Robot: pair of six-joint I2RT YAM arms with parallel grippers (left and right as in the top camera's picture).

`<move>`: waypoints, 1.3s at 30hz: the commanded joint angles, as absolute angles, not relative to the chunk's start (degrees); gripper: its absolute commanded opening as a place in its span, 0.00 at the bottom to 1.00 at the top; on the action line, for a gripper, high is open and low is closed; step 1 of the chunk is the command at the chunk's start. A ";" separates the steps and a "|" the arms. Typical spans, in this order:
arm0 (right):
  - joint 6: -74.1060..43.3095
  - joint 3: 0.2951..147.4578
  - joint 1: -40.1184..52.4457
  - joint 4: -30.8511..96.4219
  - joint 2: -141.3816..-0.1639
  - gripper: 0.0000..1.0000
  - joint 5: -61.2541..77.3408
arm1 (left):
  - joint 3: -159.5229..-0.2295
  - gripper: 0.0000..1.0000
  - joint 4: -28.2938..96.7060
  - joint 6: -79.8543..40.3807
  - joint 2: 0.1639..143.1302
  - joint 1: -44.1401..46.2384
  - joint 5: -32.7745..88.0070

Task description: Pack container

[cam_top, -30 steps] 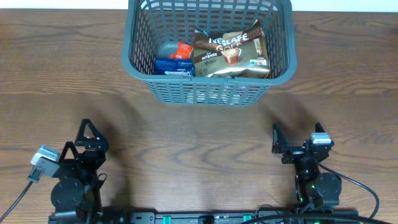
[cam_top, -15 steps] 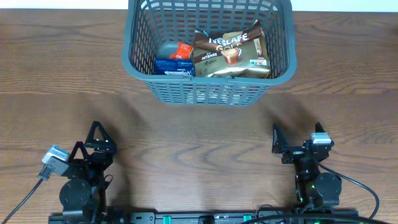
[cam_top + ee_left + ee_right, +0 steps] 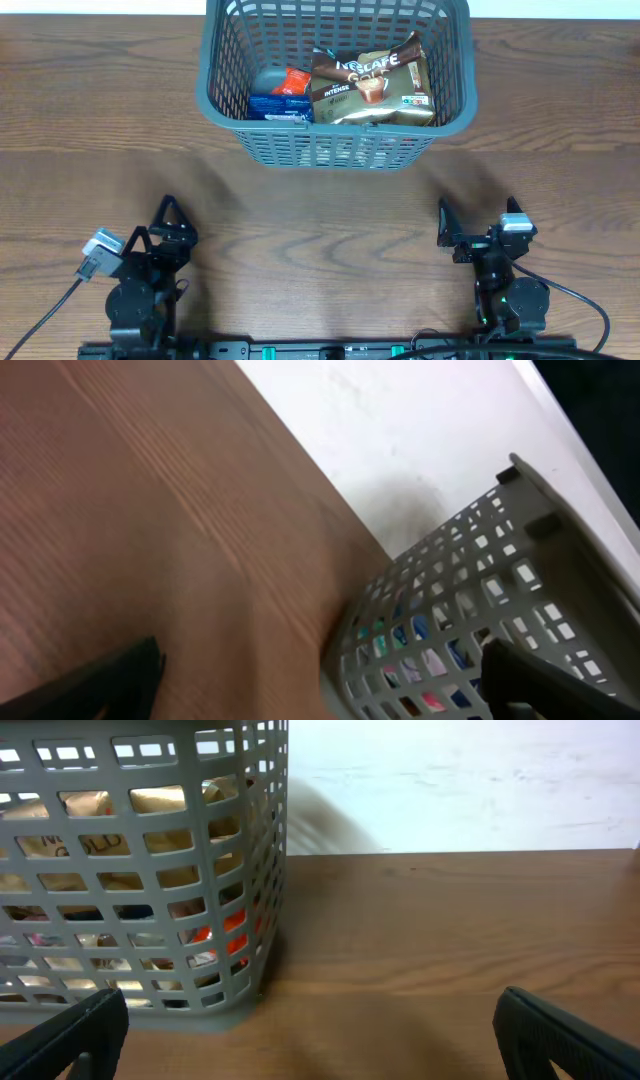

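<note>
The grey-teal slatted container (image 3: pixel 225 110) stands at the far middle of the wooden table. Inside lie a brown Nescafe Gold packet (image 3: pixel 372 88), a blue packet (image 3: pixel 278 107) and an orange packet (image 3: pixel 293 81). The container also shows in the left wrist view (image 3: pixel 470 600) and in the right wrist view (image 3: pixel 150 870). My left gripper (image 3: pixel 170 225) is open and empty near the front left edge, its fingertips wide apart in its wrist view (image 3: pixel 320 680). My right gripper (image 3: pixel 478 222) is open and empty near the front right, well short of the container (image 3: pixel 310 1035).
A white wall (image 3: pixel 460 780) rises behind the table's far edge. Bare wooden tabletop (image 3: pixel 320 230) lies between the grippers and the container. Cables run from the cameras on both wrists towards the front corners.
My left arm has swung to the right along the front edge, still open and empty. The right arm and the container's contents have not moved.
</note>
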State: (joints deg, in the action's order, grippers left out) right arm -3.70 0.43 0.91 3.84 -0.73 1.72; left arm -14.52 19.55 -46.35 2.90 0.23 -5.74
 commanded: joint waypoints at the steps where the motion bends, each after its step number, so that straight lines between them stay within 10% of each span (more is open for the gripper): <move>1: -4.23 0.32 0.40 4.08 -0.60 0.99 1.93 | -12.67 0.99 18.04 -46.22 2.33 0.47 -4.89; 39: -4.23 0.32 0.40 4.08 -0.60 0.99 1.93 | -4.10 0.98 5.63 -46.22 0.12 0.47 -4.89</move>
